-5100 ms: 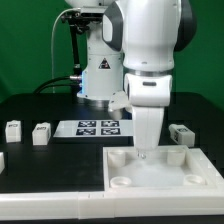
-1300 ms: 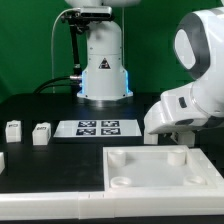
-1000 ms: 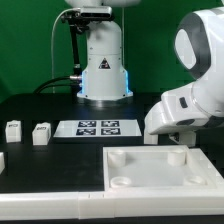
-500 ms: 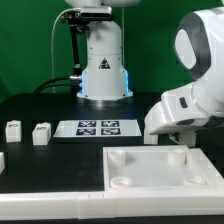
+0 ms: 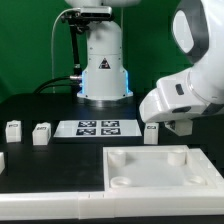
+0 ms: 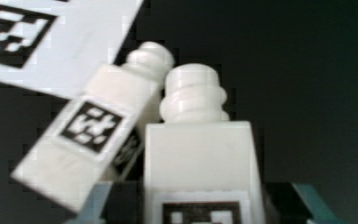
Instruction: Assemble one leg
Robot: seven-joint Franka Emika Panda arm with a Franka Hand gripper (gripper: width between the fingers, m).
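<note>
**Arm risen since half a second ago, baring a leg behind the panel.**

In the exterior view the white arm casing sits higher than before. This uncovers a tagged leg (image 5: 151, 133) on the black counter (image 5: 60, 165), just behind the panel (image 5: 150, 165) and near the marker board (image 5: 98, 127). In the wrist view the hand (image 6: 204, 198) frames a second leg (image 6: 202, 150), its ridged tip pointing away from the camera and one of the fingers (image 6: 108, 198) close at each side. This centring suits a squeeze across its flat faces, but the blur hides whether the pads press it. A neighbouring leg (image 6: 101, 130) stands upright beside it, probably the one bared outside, so a lift need not disturb it. The panel's corner sockets face upward, ready to receive a tip.
</note>
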